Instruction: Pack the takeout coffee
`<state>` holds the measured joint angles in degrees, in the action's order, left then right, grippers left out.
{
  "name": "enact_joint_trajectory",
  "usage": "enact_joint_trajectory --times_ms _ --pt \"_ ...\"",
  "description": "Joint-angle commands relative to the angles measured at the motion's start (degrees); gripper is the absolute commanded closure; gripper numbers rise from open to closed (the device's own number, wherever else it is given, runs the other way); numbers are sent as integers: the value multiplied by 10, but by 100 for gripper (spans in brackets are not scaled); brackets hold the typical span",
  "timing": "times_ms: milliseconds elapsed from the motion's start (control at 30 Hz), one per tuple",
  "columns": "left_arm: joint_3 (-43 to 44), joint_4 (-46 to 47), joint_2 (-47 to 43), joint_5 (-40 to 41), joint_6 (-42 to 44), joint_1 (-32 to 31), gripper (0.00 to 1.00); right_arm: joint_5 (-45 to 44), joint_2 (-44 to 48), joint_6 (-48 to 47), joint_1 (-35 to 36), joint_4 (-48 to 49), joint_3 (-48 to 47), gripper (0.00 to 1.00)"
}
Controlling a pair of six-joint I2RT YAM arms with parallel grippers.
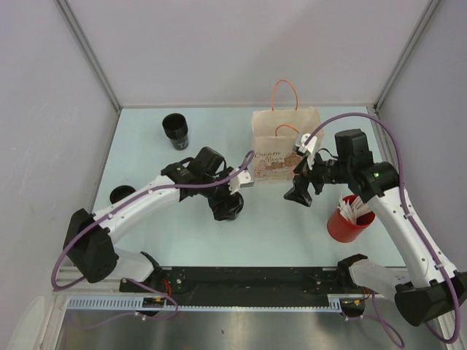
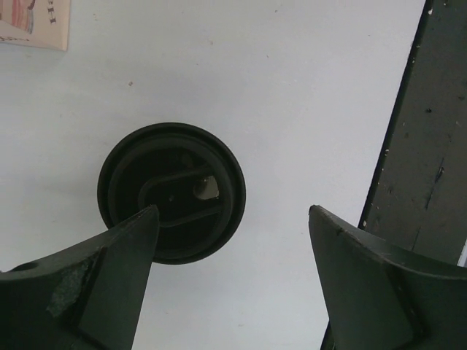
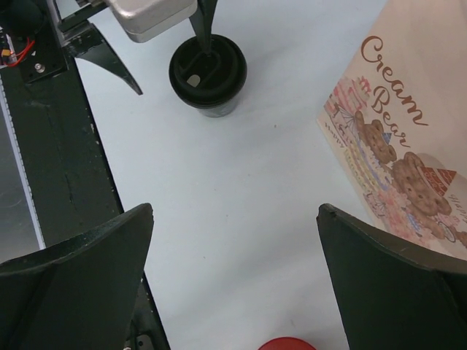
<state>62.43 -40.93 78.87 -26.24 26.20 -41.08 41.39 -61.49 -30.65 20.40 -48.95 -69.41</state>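
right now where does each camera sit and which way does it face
Top external: fixed above and behind the bases, facing down on the table; left arm and right arm show whole.
Left wrist: on the left arm, facing straight down on the lidded black cup; the open left gripper frames it.
Right wrist: on the right arm, facing down and toward the left arm, paper bag at right; the open right gripper at the bottom.
Shared: both wrist views catch that cup and the bag.

White links, black joints on left arm [image 1: 139,204] and right arm [image 1: 408,226]. Purple cable [image 1: 350,114] loops off each. Dark wedge fingers [image 3: 80,284].
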Motion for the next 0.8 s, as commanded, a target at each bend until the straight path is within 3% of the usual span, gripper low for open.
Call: enact_joint_trajectory --times_ms 0,300,533,767 --pt "-2 28 10 22 -22 -2 14 35 16 2 -2 10 1 0" --pt "-6 28 35 26 -27 -11 28 39 25 6 -3 25 14 0" --pt "-15 29 42 36 -26 -25 47 37 30 6 -4 35 23 0" --pt "-5 3 29 47 -17 -30 55 37 30 6 -3 34 25 0"
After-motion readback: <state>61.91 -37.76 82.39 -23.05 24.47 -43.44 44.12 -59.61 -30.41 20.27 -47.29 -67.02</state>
